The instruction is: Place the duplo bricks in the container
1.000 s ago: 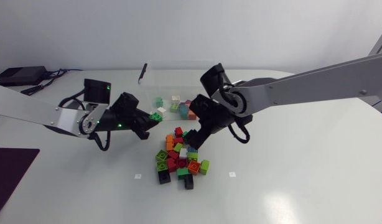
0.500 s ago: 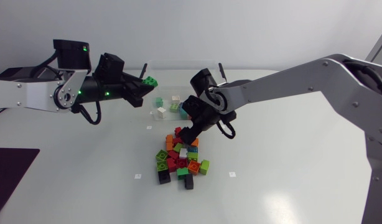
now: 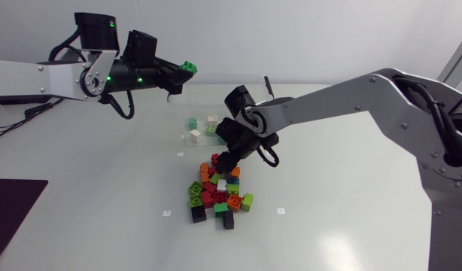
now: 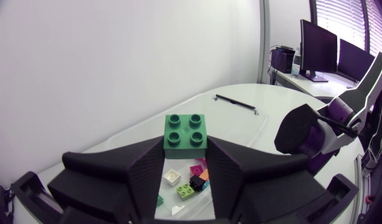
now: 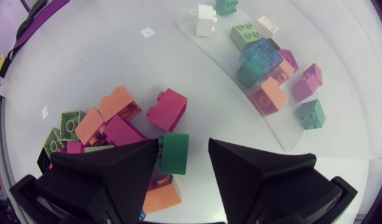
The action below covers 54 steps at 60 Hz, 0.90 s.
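Observation:
My left gripper (image 3: 180, 74) is raised above the clear container (image 3: 216, 92) and is shut on a green duplo brick (image 3: 188, 68). The left wrist view shows that brick (image 4: 185, 129) pinched between the fingers, with the container (image 4: 241, 124) and several bricks underneath. My right gripper (image 3: 223, 161) is down at the far end of the brick pile (image 3: 220, 192). In the right wrist view, a dark green brick (image 5: 174, 152) sits between the open fingers of my right gripper (image 5: 183, 146), against one finger with a gap to the other.
Orange, magenta and lime bricks (image 5: 104, 118) crowd beside the right gripper. The container's near wall (image 5: 225, 62) stands just ahead of it, with several bricks (image 5: 269, 93) inside. Small white markers (image 3: 166, 213) lie on the table near the pile.
My left arm has risen and swung from beside the pile to above the container, carrying the green brick. The right gripper's fingers have narrowed around a dark green brick on the pile.

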### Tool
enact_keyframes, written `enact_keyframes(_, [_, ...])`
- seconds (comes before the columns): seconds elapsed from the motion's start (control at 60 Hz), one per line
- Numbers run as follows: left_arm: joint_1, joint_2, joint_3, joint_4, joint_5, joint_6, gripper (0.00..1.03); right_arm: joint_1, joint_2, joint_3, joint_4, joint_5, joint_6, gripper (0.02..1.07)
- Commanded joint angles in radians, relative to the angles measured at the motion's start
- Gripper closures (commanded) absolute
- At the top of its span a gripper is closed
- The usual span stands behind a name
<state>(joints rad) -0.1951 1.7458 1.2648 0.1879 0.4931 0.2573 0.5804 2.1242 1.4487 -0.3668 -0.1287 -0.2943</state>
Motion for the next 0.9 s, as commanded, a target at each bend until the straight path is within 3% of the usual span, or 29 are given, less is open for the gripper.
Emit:
enact_keyframes(0.0, [-0.007,0.067,0.079,-0.030,-0.001,-0.035,0.79,0.010,0.043,0.032,-0.041,0.006,-0.026,0.69])
enact_keyframes(0.067, [-0.013,0.098,0.120,-0.054,-0.002,-0.036,0.79,0.012,0.048,0.035,-0.052,0.006,-0.029,0.79])
enact_keyframes(0.533, [-0.043,0.285,0.361,-0.200,-0.088,-0.036,0.78,-0.045,-0.245,-0.132,-0.075,-0.017,-0.039,0.79])
enact_keyframes(0.7, [-0.033,0.262,0.360,-0.252,-0.103,-0.021,0.13,-0.093,-0.365,-0.149,-0.084,-0.038,-0.040,0.79])
enact_keyframes(0.767, [-0.026,0.227,0.327,-0.255,-0.103,-0.016,0.05,-0.111,-0.394,-0.140,-0.089,-0.054,-0.040,0.79])
enact_keyframes(0.883, [-0.015,0.155,0.263,-0.272,-0.111,0.002,0.05,-0.148,-0.418,-0.105,-0.096,-0.080,-0.039,0.79])
